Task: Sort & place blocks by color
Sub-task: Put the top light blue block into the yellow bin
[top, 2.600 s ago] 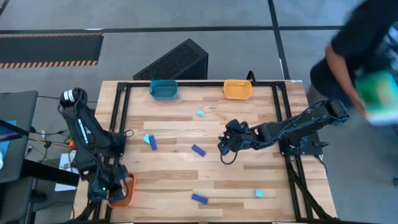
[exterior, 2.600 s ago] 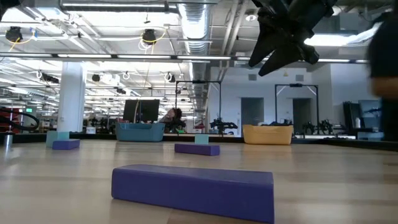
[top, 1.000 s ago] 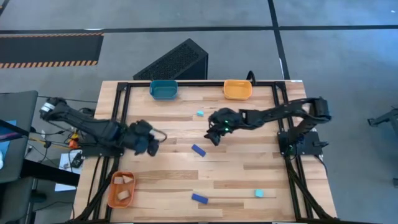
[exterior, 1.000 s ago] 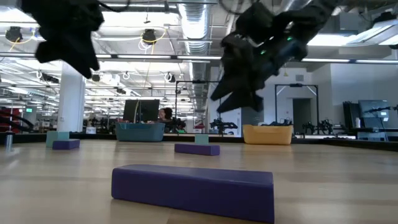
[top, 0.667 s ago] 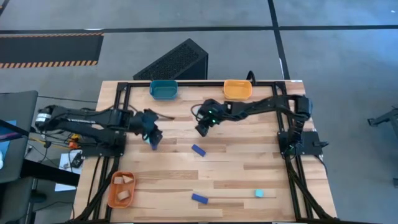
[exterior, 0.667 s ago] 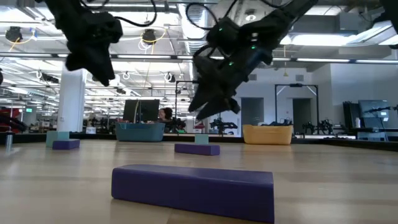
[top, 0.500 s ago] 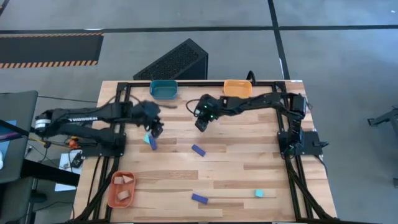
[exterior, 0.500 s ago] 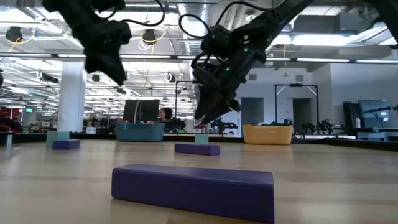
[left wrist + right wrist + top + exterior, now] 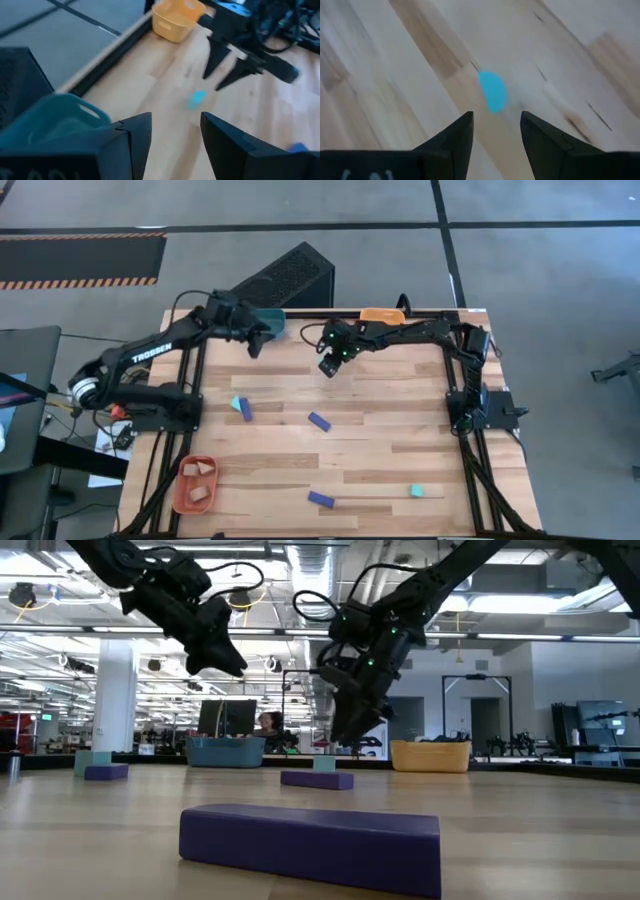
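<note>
Reaching across from three o'clock with the right gripper point(image 9: 328, 367), poised low over a small cyan block point(image 9: 493, 91) lying on the table point(image 9: 400, 440) toward twelve o'clock from its middle. Holding the fingers point(image 9: 455, 145) spread well apart, gripping nothing, with the block centred in the gap ahead. Lined up that way, apparently, for a straight drop and pinch. Not yet touching it, judging by the wrist view.

Hovering with the left gripper point(image 9: 256, 345) at the eleven o'clock edge, just beside the teal tray point(image 9: 270, 313). Keeping those fingers parted and empty too. Cannot tell whether waiting there or merely staying clear of the other arm.

Lying loose elsewhere on the wood:
- a blue bar point(image 9: 245, 412) at nine o'clock, with a cyan chunk point(image 9: 236, 402) against its end
- a second bar point(image 9: 319, 421) near the middle
- a third bar point(image 9: 320, 500) at six o'clock
- a second chunk point(image 9: 416, 491) at five o'clock

Sitting at the seven o'clock corner, an orange tray point(image 9: 178, 492) with three tan pieces point(image 9: 205, 469) inside, so seemingly the home for wood. Standing at one o'clock, a yellow tray point(image 9: 382, 314), half hidden behind the right arm, contents unseen.

Likely next: closing on the cyan block and carrying it toward eleven o'clock, given the colour match with the teal tray. Worth minding the crowding there, and the chance of so small a piece slipping sideways from the pinch.
</note>
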